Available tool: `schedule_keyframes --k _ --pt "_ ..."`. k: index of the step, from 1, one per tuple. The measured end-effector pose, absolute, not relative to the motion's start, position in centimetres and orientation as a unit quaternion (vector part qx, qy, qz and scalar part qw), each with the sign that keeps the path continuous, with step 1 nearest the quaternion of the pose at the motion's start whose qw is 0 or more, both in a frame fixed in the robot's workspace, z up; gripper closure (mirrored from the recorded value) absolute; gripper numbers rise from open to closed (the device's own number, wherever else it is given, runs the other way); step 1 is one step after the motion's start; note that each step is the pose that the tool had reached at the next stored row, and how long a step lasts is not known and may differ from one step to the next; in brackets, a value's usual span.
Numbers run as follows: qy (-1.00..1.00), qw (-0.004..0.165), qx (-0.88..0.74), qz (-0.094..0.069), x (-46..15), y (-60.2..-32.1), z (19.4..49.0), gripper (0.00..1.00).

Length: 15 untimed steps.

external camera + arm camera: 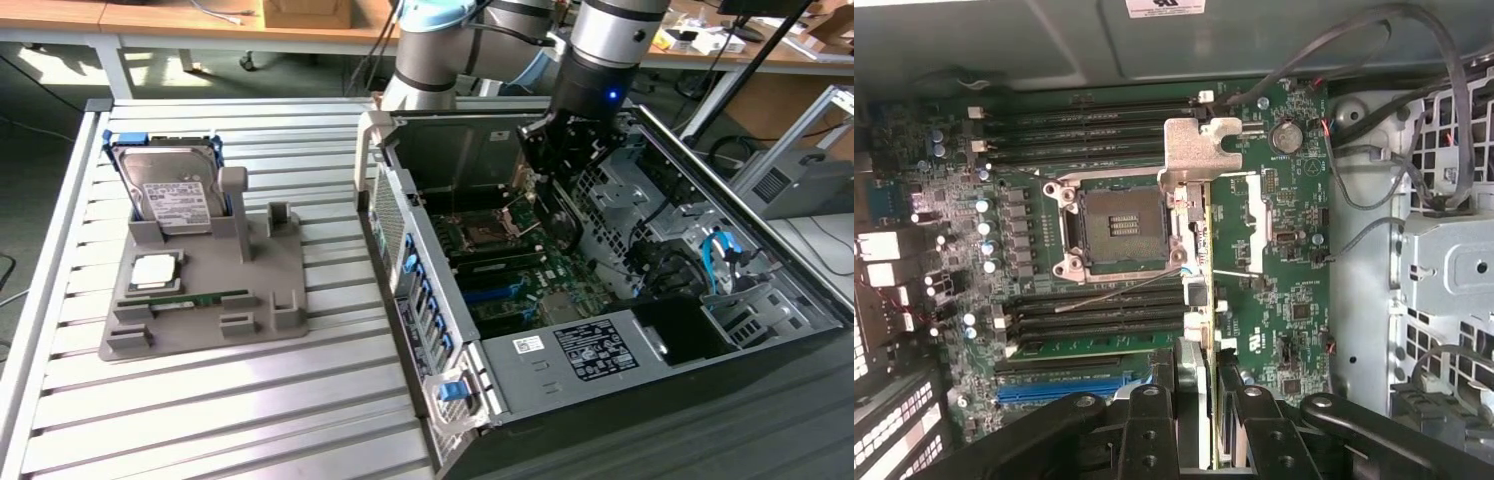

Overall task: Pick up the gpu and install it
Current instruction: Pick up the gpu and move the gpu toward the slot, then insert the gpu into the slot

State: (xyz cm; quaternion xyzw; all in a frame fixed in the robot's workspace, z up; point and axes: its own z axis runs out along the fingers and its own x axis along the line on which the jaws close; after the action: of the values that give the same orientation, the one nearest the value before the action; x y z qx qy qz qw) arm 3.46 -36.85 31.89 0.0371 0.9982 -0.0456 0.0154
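On the exterior view's left you have the grey holder (274, 275) with the hard drive (167, 195) standing in it. To its right sits the open case (400, 230). Your gripper (1199, 400) is down inside it, clamped on the gpu (1199, 290). The card hangs edge-on over the motherboard (1284, 270), beside the CPU socket (1119, 225).
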Motion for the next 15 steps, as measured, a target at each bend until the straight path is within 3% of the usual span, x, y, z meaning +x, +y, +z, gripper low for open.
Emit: schedule_keyframes --k 15 --pt "0.998 0.015 0.037 -0.046 3.57 -36.85 31.48 0.73"
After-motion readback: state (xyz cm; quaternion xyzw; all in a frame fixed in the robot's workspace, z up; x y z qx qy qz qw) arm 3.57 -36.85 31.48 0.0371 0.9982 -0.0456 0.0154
